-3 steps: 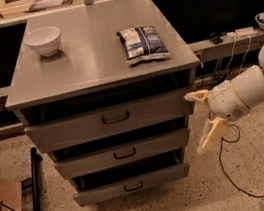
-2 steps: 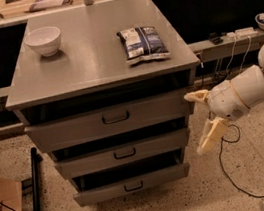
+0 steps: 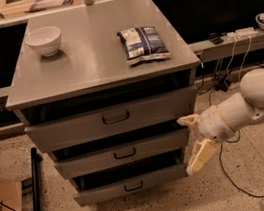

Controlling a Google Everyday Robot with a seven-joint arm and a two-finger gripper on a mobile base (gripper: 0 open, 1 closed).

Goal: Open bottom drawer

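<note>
Our hand (image 3: 194,138) hangs with fingers spread at the right edge of the drawers under the counter (image 3: 88,59), gripping nothing. The bottom drawer (image 3: 102,193) sits lowest, its loop handle (image 3: 133,186) untouched. We judge the pull not yet begun; reaching and hooking that handle remain.

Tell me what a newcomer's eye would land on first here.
The cream claw, open, hangs at the right end of the grey drawer stack, beside the middle drawer. The bottom drawer sits lowest, its handle untouched. On top rest a white bowl, back left, and a snack bag, right.
</note>
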